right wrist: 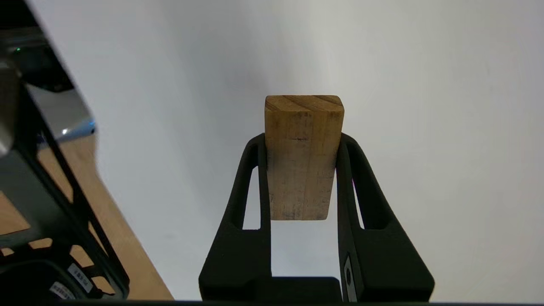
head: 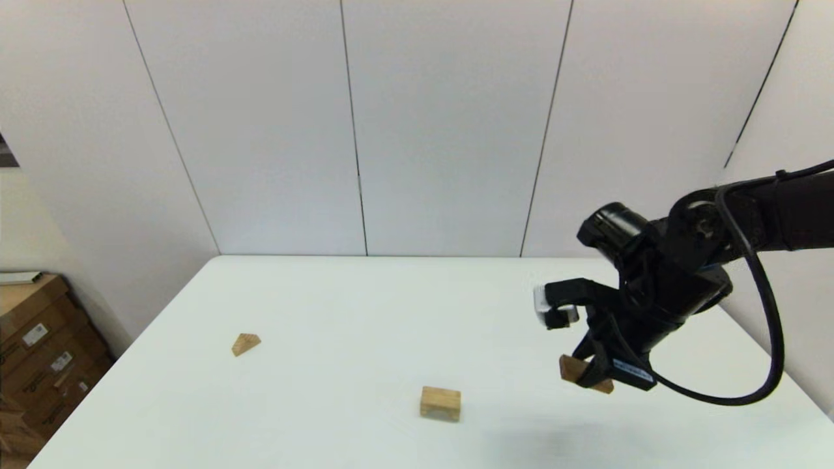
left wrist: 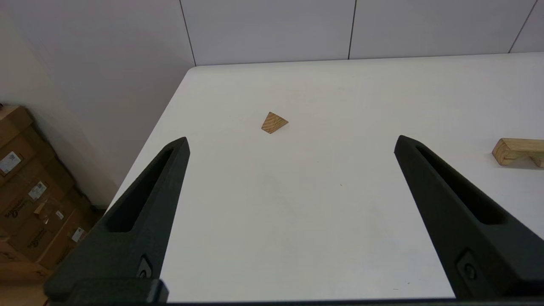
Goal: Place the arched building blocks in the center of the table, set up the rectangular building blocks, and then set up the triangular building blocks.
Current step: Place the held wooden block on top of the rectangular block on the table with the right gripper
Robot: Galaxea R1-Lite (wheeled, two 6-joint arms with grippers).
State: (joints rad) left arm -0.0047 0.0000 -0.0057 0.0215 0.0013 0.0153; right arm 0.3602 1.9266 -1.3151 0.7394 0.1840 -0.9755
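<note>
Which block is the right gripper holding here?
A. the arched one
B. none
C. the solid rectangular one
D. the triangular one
C: the right gripper is shut on the plain rectangular block, while the arched block and the triangular block lie on the table; the left gripper is open, apart from them.

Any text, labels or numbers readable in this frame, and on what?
None legible.
Stickers on the cardboard boxes: print too small to read.
Sticker on the right gripper, which holds the rectangular block: blurred.
Label on the black frame: too small.
Left gripper: no text.
</note>
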